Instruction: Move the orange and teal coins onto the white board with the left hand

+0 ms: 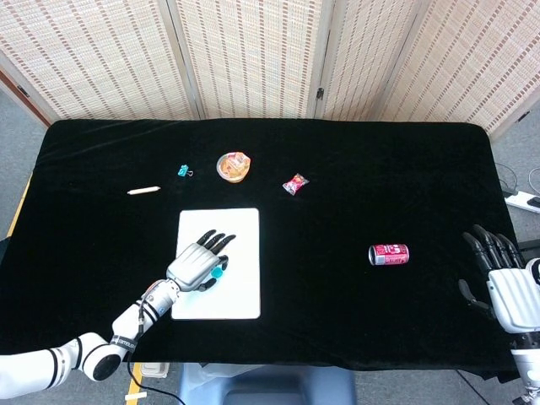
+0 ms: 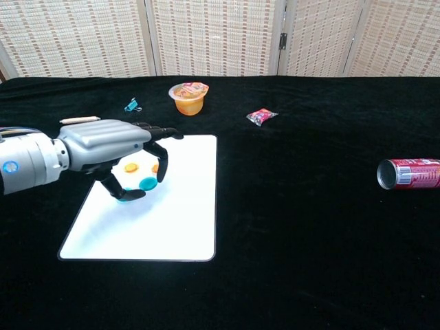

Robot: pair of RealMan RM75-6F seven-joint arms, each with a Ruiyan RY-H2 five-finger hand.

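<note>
**Left hand over the white board with a teal coin**

From the head view, the left hand (image 1: 198, 262) reached over the white board (image 1: 240, 291), a teal coin (image 1: 217, 272) pinched at its fingertips. The right hand (image 1: 506, 287) lay at the table's edge, fingers spread, grasping nothing; only this view showed it.

The chest view revealed an orange coin (image 2: 130, 167) on the board beneath the hand, and a second teal coin (image 2: 124, 199) partly hidden there

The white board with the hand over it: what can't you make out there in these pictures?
- Head view: the left hand covers the orange coins on the board.
- Chest view: the fingers half hide one orange coin and the second teal coin.
- Whether the held teal coin touches the board: cannot tell.
</note>
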